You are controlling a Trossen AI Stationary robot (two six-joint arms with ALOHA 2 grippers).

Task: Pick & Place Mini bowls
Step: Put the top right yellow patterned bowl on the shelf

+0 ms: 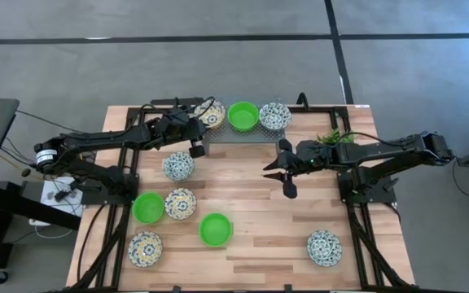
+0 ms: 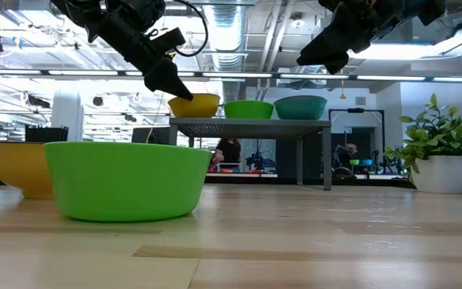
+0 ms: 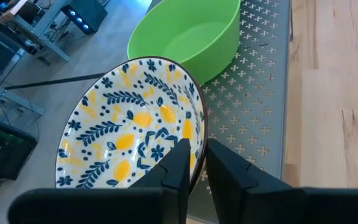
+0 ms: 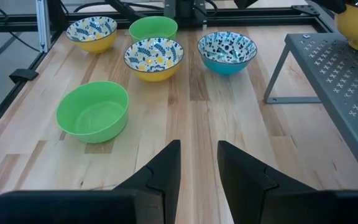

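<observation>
Three mini bowls stand on the grey rack: a yellow floral one, a plain green one and a blue-patterned one. My left gripper is at the yellow floral bowl, shut on its rim. My right gripper hovers open above the table's middle and holds nothing; in its wrist view bare wood lies between the fingers. Several more bowls rest on their bases on the table, among them a green one and a patterned one. My left gripper pinches the yellow floral bowl's rim on the side toward the table's near edge. One finger is inside the bowl and the other is outside. The fingers slant down from above. The bowl's base is on the rack.
A potted plant stands on the table to the right of the rack. Bowls cluster on the table's left half. Bare wood lies under the right gripper. People and equipment show in the room beyond.
</observation>
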